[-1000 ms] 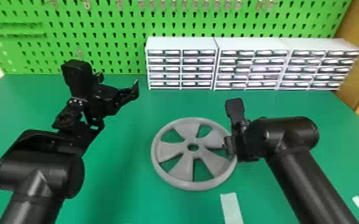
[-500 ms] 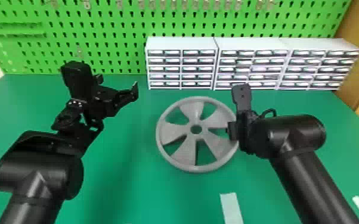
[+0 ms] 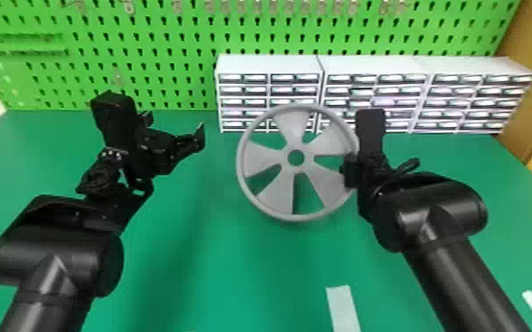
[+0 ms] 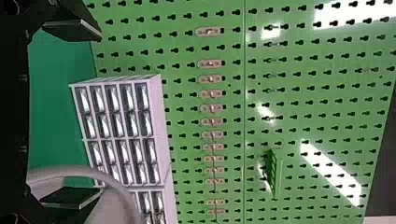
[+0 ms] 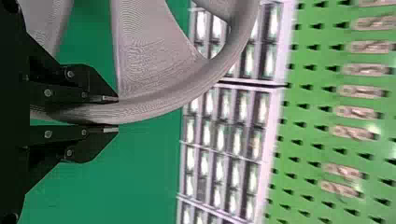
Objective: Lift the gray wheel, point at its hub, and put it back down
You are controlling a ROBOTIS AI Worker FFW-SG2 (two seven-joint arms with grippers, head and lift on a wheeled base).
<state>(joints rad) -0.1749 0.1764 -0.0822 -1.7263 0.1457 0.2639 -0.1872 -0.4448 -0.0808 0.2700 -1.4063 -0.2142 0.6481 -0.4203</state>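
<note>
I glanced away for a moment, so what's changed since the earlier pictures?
The gray wheel and the right gripper holding its rim moved up in the head view, and the wheel now overlaps the white drawers. The left gripper and the drawers stayed put.

1. And there it was: no text, label, brand, number or sign could be read in any view!
</note>
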